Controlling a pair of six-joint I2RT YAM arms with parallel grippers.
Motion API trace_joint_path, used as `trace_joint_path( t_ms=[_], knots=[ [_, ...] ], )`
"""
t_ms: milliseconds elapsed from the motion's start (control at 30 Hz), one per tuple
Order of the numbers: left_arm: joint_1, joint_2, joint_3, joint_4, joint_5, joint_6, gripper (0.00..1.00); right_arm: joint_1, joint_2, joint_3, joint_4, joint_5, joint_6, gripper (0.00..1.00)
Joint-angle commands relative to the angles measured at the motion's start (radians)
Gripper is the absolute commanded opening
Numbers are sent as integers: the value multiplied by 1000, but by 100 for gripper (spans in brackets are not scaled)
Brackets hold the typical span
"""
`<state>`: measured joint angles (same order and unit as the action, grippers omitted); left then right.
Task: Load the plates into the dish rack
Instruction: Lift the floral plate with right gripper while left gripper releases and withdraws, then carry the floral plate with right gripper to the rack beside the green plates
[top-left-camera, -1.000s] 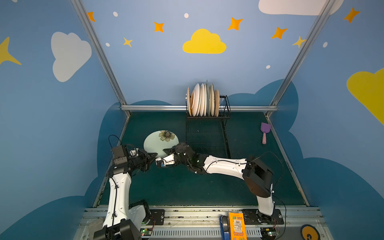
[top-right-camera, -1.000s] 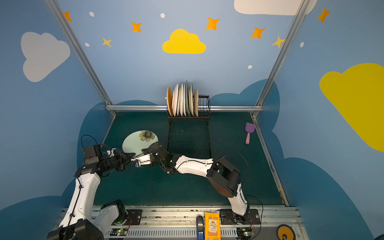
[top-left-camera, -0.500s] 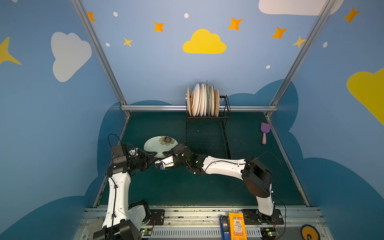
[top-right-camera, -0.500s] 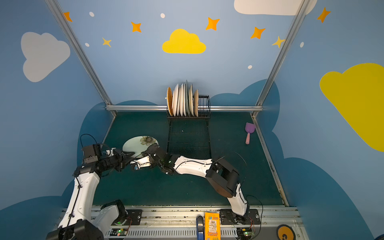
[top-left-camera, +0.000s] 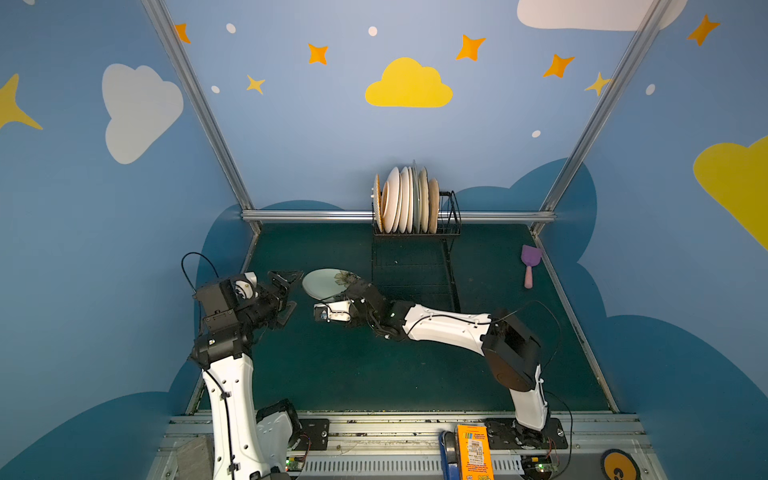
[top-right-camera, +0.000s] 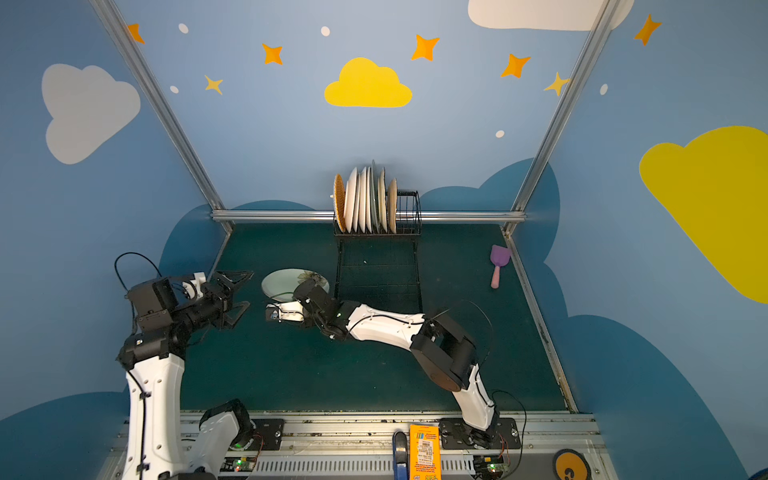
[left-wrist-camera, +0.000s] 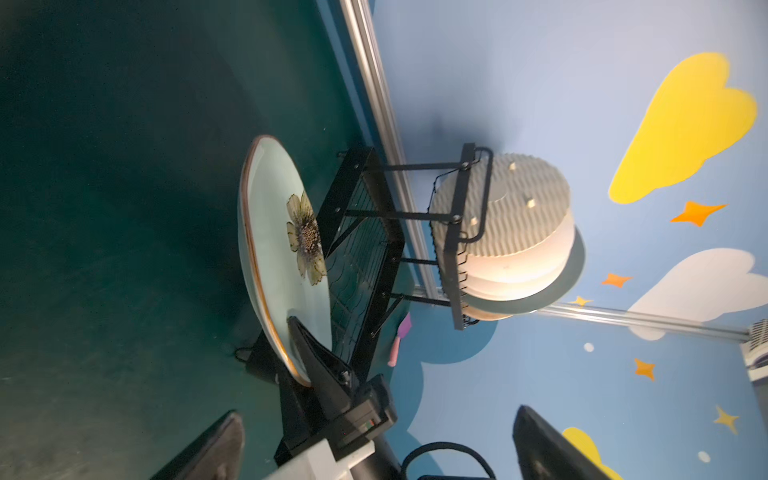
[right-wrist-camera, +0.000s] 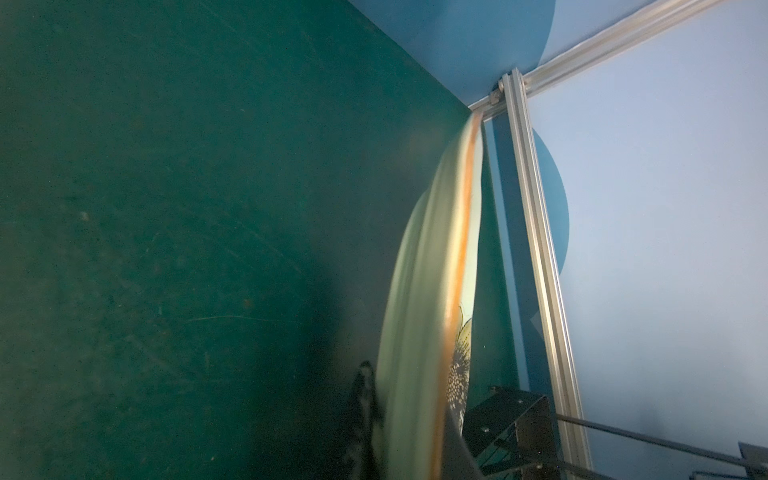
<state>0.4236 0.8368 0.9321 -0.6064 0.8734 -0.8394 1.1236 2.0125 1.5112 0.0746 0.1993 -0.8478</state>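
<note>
In both top views a pale plate with a flower print is held at a tilt over the dark green counter, just left of the flat tray of the rack. The right fingers pinch the plate's rim on its rack side, with the arm reaching in from the right. The left fingers are spread wide just beside the opposite rim, not touching it. At the raised back end of the rack, by the far wall, the racked plates stand on edge in a tight row, with an orange-patterned one at the left end. A purple scoop lies on the counter well to the right. In the left wrist view the plate shows its mint face, a thin brown rim line and the flower off centre. The right fingers clamp its near rim, one on each face. The left fingers stand far apart with nothing between them, and the plate lies ahead of them. Behind it are the rack and the racked plates. In the right wrist view the plate is edge-on and blurred, with a corner of the rack beside it. The fingers are too blurred to make out.
</note>
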Motion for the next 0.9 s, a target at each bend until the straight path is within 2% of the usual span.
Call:
trace_joint_path(
  t_ms=[0,200,500,700,867],
  knots=[
    [13,-19,44,-19,-82,45,100,-18,-125,60,50,-1,135,0],
    [37,-48,40,13,-83,53,100,-55,-238,63,-15,-70,322,0],
    [39,-51,-66,160,-14,48,100,-105,-442,85,-157,-160,627,0],
    [34,-61,-133,259,47,21,100,-119,-559,175,-281,-149,763,0],
    [-7,-103,-161,315,39,31,100,-176,-638,248,-340,-160,868,0]
  ],
)
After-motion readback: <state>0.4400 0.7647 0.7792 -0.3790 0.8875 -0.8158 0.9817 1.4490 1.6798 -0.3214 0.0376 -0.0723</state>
